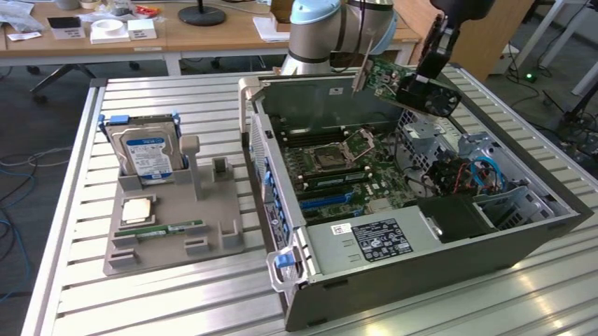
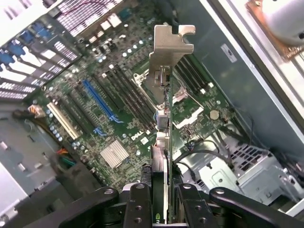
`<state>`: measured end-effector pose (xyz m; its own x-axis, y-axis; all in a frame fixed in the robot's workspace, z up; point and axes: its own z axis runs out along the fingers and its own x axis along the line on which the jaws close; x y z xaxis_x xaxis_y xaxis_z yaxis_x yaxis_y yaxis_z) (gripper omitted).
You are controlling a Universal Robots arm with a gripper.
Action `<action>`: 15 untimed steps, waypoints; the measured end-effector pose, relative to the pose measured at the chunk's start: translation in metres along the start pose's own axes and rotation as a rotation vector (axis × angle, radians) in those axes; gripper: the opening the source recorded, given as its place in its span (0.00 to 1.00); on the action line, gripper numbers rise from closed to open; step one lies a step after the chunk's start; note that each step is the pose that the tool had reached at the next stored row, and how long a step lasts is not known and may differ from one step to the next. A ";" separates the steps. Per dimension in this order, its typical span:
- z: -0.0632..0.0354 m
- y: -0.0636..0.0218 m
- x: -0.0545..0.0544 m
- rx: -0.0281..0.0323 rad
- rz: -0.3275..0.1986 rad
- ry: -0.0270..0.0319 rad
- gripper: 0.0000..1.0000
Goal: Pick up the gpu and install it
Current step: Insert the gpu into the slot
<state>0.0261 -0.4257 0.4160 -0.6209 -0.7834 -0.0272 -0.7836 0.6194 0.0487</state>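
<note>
Item: flat black-and-green gpu card with silvery metal bracket (image 1: pixel 411 87) | Place: aloft over open grey metal computer case (image 1: pixel 449 269), clear of green motherboard (image 2: pixel 128 137) | Black gripper (image 2: pixel 160 202): jaws narrowed, clamping card's edge | Status: picked up, not yet installed

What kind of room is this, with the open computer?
Probably a robotics lab or workshop: a robot arm holds a gpu above an open computer case on a slatted metal table, with desks behind.
</note>
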 end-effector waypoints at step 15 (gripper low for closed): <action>0.0002 0.0000 0.000 -0.0073 -0.272 0.0133 0.26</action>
<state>0.0261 -0.4257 0.4158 -0.3872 -0.9216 -0.0271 -0.9214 0.3856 0.0487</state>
